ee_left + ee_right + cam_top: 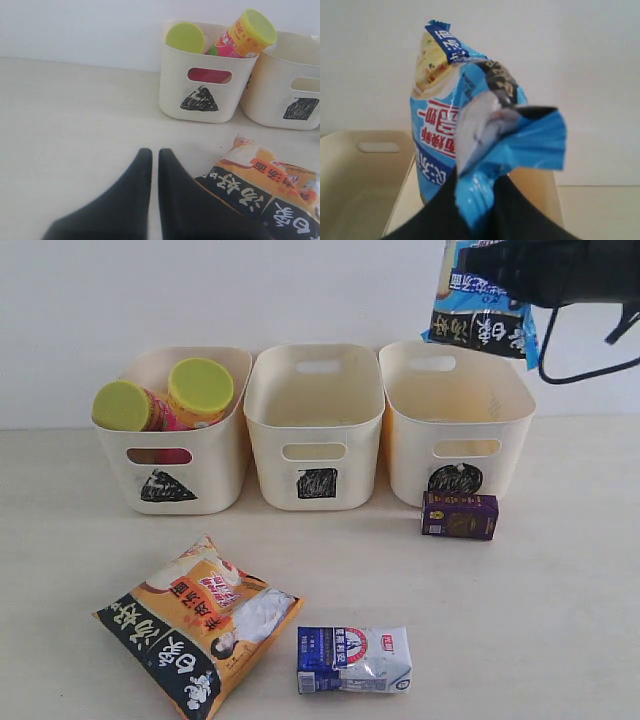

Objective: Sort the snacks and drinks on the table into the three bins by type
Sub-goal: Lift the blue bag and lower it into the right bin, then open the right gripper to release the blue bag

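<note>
My right gripper [492, 272] is shut on the top edge of the blue-and-black bag [480, 305], which hangs above the back of the circle bin [500, 455]. In the right wrist view the bag [440, 130] is pinched in the gripper [480, 200]. Both chip tubes [200, 388] [122, 405] stand in the triangle bin [215, 465]. The square bin [315, 440] looks empty. On the table lie the orange-and-black bag [200, 625], the blue-and-white carton [353, 660] and the purple carton [459, 515]. My left gripper [155, 155] is shut and empty, well above the table.
The three bins stand in a row against a white wall. The purple carton rests right in front of the circle bin. A black cable [590, 360] loops down from the right arm. The left arm is outside the exterior view.
</note>
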Robot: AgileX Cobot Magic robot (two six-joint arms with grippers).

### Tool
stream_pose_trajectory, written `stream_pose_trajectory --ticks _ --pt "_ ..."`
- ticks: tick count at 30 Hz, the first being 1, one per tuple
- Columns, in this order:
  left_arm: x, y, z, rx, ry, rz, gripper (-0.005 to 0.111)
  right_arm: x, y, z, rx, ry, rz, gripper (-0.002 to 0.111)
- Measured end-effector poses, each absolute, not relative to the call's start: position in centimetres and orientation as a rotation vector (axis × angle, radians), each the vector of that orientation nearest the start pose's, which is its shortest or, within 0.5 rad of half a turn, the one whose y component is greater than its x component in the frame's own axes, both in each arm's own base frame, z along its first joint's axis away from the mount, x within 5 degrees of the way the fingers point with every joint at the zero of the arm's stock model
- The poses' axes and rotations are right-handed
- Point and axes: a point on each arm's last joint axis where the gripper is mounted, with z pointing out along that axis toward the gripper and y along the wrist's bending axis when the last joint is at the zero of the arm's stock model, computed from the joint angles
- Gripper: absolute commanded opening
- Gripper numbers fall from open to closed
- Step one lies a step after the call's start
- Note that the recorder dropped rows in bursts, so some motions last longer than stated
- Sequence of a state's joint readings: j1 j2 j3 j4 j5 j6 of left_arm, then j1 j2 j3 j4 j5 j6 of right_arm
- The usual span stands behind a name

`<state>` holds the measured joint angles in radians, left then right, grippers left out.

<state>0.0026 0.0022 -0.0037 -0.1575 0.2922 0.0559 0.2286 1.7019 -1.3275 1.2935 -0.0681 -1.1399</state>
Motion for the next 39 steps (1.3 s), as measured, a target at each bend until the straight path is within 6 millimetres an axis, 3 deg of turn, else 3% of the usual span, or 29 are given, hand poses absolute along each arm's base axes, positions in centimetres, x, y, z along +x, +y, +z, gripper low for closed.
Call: stream_pose_trajectory --ticks 2,5,7,8,10,12,18,21,29,34,39 --pt "5.5 -0.4 18.8 -0.054 1.771 -0.107 0.004 43.3 9.2 30.4 -0.02 1.858 0.169 0.0" --pt "5.5 -0.4 18.8 -0.054 1.771 -0.107 0.004 45.9 9.8 28.2 -0.027 1.882 0.153 0.009" --pt "5.5 -0.4 18.8 -0.054 1.771 -0.107 0.004 46.9 10.0 27.1 -0.03 1.894 0.149 0.026" --pt "5.5 -0.4 18.8 -0.054 1.771 -0.107 0.004 47.4 10.1 26.6 -0.03 1.897 0.149 0.043" --pt "5.5 -0.4 18.8 -0.054 1.771 -0.107 0.004 48.2 10.3 25.4 -0.033 1.915 0.148 0.059" --pt "5.5 -0.4 18.8 -0.054 1.771 -0.107 0.004 48.4 10.4 24.9 -0.038 1.922 0.147 0.066" --pt "5.5 -0.4 18.8 -0.054 1.771 -0.107 0.004 48.5 10.4 25.0 -0.036 1.918 0.146 0.065" --pt "5.5 -0.4 18.8 -0.054 1.771 -0.107 0.004 48.3 10.5 25.8 -0.043 1.906 0.16 0.055" --pt "5.5 -0.4 18.8 -0.054 1.771 -0.107 0.004 45.4 11.5 32.3 -0.17 1.816 0.334 0.0" --pt "5.5 -0.4 18.8 -0.054 1.771 -0.107 0.004 42.5 12.9 35.6 -0.387 1.792 0.497 0.0" --pt "5.5 -0.4 18.8 -0.054 1.771 -0.107 0.004 40.3 14.4 35.4 -0.581 1.894 0.722 0.0"
